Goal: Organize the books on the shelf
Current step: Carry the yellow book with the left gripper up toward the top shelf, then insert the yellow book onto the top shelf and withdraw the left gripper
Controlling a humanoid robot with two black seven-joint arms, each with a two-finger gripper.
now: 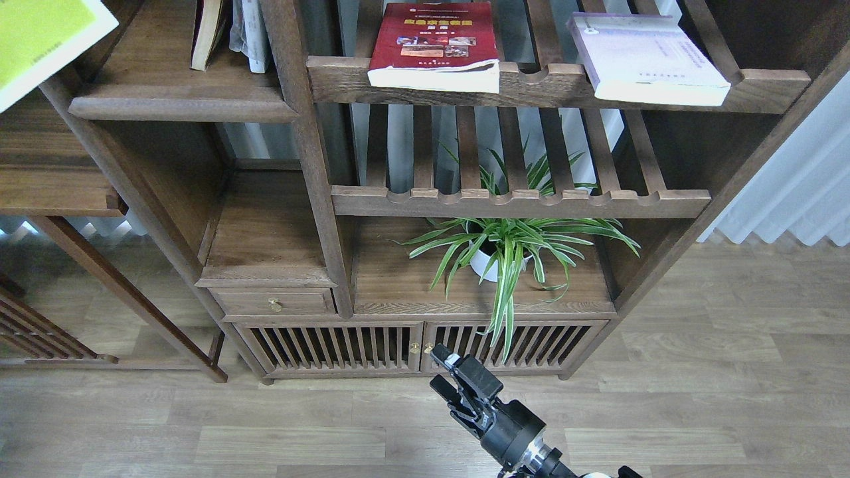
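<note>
The yellow-green book (40,40) shows at the top left corner, tilted; what holds it is out of view. The dark red book (435,46) lies flat on the upper slatted rack (531,83), its edge over the front rail. The pale lavender-white book (651,60) lies flat on the same rack to the right. The solid plank shelf (182,106) is at the upper left, with other books (209,33) standing on it. My right gripper (443,370) is low at the bottom centre, above the floor, open and empty. My left gripper is out of view.
A spider plant in a white pot (505,252) stands on the lower shelf, its leaves hanging past the front edge. A second slatted rack (518,202) is above it. A small drawer (273,304) and slatted cabinet doors (332,348) are below. A side table (53,192) stands left.
</note>
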